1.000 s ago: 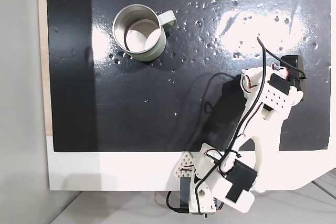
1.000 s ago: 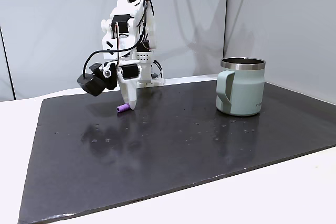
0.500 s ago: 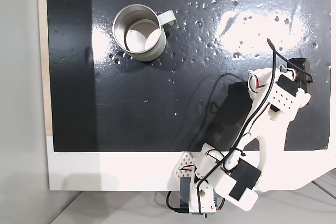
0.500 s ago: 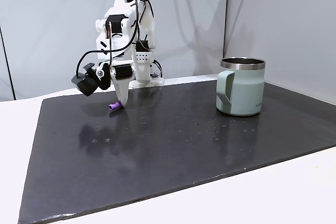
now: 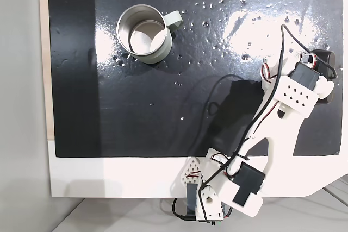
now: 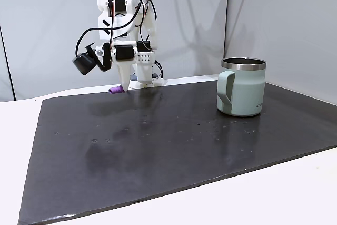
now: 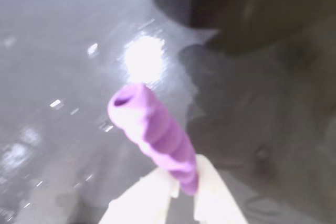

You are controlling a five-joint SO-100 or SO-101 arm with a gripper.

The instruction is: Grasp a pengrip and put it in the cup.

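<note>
One pengrip [image 7: 155,135] clamped in my gripper [image 7: 181,184], pinched at its lower end between the two white fingertips [image 7: 215,192]. Most of the ribbed purple body sticks out past the tips, open end tilted up toward the wrist camera.

In a fixed view from the side, the pengrip [image 6: 114,90] hangs at the tip of my gripper [image 6: 120,87], clear of the black mat [image 6: 174,151], with a visible gap under it. The cup [image 6: 241,86] stands upright, well apart, on the right of that view, handle on the side toward my arm. In a fixed view from above, the cup [image 5: 144,34] sits upper left, mouth open and nothing visible inside, and my arm [image 5: 283,118] is over at the right edge of the mat.

Step in hand, as I judge it: carry to the cup.

- Grip is only on the end, so the piece can pivot or slip. Swing smooth, no jerks.
- Gain height first. The rim stands tall and the protruding end must clear it.
- Centre over the mouth, away from the handle side.
- Lower the tip inside the rim before parting the fingers. It's rubbery and may bounce out off the metal if dropped from high.
</note>
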